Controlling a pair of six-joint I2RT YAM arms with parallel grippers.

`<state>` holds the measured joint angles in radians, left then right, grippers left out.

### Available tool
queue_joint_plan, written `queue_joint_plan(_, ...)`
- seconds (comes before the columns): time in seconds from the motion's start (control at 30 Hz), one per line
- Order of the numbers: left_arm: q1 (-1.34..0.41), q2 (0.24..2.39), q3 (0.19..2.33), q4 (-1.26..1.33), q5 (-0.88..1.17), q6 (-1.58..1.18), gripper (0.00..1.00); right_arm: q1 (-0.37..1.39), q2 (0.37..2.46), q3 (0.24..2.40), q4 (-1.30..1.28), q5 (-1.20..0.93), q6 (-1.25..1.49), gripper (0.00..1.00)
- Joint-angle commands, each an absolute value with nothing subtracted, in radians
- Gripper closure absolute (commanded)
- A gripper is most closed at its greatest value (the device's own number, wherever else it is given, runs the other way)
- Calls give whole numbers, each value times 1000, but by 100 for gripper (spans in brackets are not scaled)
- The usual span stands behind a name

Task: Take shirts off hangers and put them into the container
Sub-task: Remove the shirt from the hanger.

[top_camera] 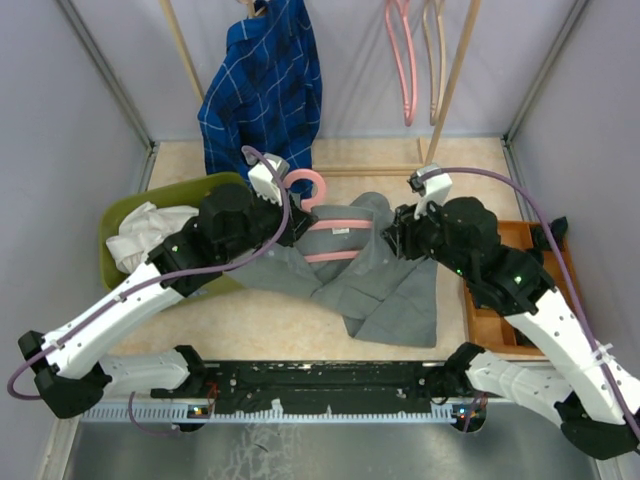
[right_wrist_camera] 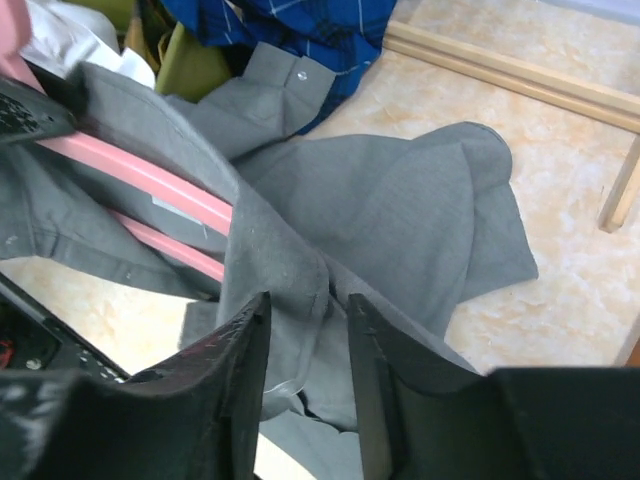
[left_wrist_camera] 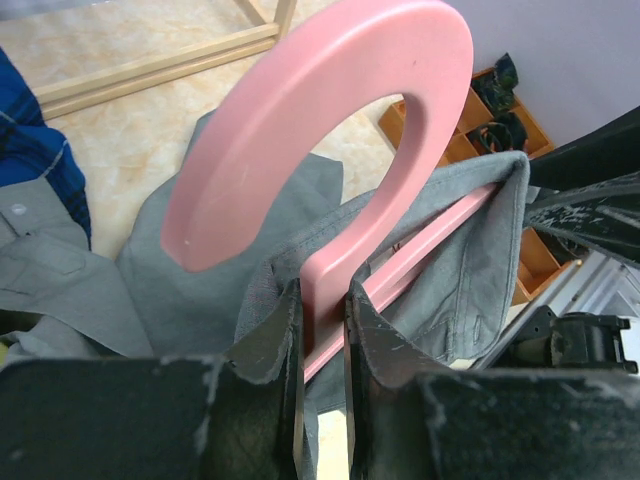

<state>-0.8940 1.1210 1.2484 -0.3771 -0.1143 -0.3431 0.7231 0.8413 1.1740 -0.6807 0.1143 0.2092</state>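
Observation:
A grey shirt (top_camera: 390, 290) is held up above the table, still threaded on a pink hanger (top_camera: 330, 222). My left gripper (left_wrist_camera: 322, 300) is shut on the neck of that pink hanger (left_wrist_camera: 330, 130), just below its hook. My right gripper (right_wrist_camera: 305, 305) stands open, its jaws on either side of a raised fold of the grey shirt (right_wrist_camera: 400, 210) at the hanger's right end. The olive-green container (top_camera: 112, 215) sits at the left with a white shirt (top_camera: 145, 235) in it. A blue checked shirt (top_camera: 265, 90) hangs from the rack at the back.
Bare pink hangers (top_camera: 403, 60) and a pale one (top_camera: 435, 50) hang on the wooden rack at the back right. The rack's base bar (top_camera: 370, 170) lies across the table behind the shirt. An orange tray (top_camera: 490, 320) of black parts stands at the right.

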Motion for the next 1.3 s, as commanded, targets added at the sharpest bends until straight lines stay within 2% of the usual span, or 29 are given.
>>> queue_joint_plan(0.0, -887, 1103, 1283, -363, -158, -355, 100, 715, 895, 1233, -724, 72, 194, 59)
queue_joint_plan(0.1, -887, 1111, 1292, -369, -148, -354, 100, 715, 893, 1203, -662, -6, 203, 54)
queue_joint_plan(0.27, -887, 1122, 1299, -379, -149, -357, 100, 715, 889, 1178, -603, 14, 254, 53)
queue_joint_plan(0.37, -887, 1130, 1307, -388, -163, -363, 100, 715, 907, 1196, -619, 22, 289, 36)
queue_joint_plan(0.5, -887, 1142, 1315, -394, -182, -369, 100, 718, 943, 1209, -630, 5, 344, 30)
queue_joint_plan(0.6, -887, 1151, 1321, -394, -184, -374, 100, 744, 979, 1219, -644, 88, 393, 28)
queue_joint_plan(0.67, -887, 1158, 1326, -395, -172, -372, 100, 781, 1013, 1241, -673, 205, 406, 33)
queue_joint_plan(0.8, -887, 1163, 1336, -419, -182, -352, 100, 802, 1065, 1316, -791, 456, 444, 73)
queue_joint_plan(0.9, -887, 1148, 1325, -447, -222, -308, 100, 802, 1030, 1320, -802, 554, 427, 91)
queue_joint_plan(0.93, -887, 1142, 1319, -458, -231, -285, 100, 789, 1008, 1313, -791, 568, 418, 94)
queue_joint_plan(1.03, -887, 1118, 1295, -474, -240, -214, 100, 630, 970, 1310, -799, 401, 404, 99)
queue_joint_plan(1.13, -888, 1086, 1273, -466, -240, -164, 100, 455, 961, 1297, -825, 261, 371, 99)
queue_joint_plan(1.27, -887, 1049, 1253, -428, -123, -88, 100, 375, 968, 1275, -833, 202, 348, 98)
